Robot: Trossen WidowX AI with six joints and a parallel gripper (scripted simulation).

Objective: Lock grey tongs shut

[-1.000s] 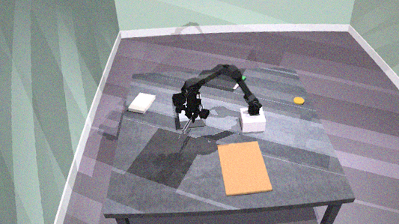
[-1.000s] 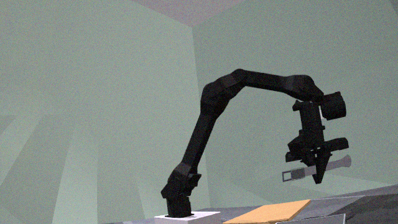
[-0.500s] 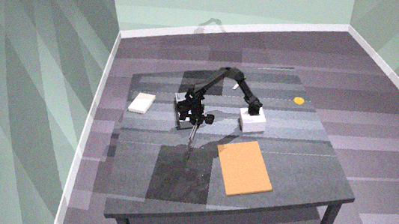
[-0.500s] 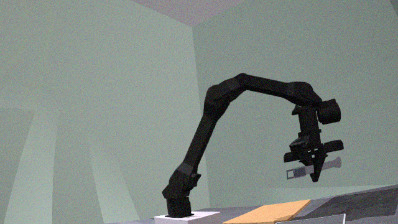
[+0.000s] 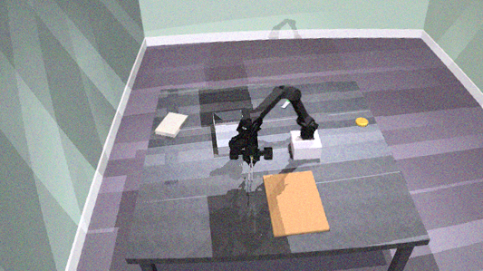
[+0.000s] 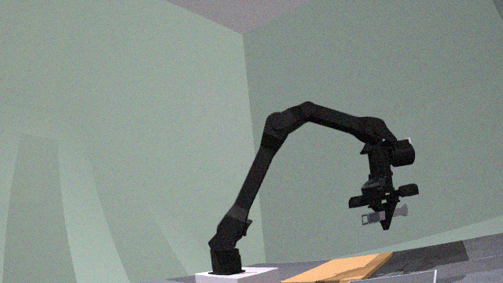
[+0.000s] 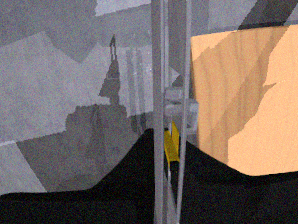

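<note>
The grey tongs (image 5: 250, 177) (image 6: 373, 218) (image 7: 158, 75) are in the air, nearly level, with a framed end and a flared end on opposite sides of the fingers. My gripper (image 5: 252, 162) (image 6: 386, 226) (image 7: 156, 135) points down and is shut on them. Their two arms run close together with a narrow gap in the wrist view. Whether the lock holds is hidden. The wooden board (image 5: 295, 202) (image 6: 346, 264) (image 7: 240, 100) lies flat on the table, to the right of the tongs in the top view. The roasting tin (image 5: 213, 134) is behind them, partly hidden by the arm.
The arm stands on a white block (image 5: 307, 150) (image 6: 220, 278) behind the board. On the table (image 5: 171, 235) are a cream block (image 5: 172, 124) at the far left, a yellow disc (image 5: 361, 122) at the right and a small white and green item (image 5: 285, 103) at the back.
</note>
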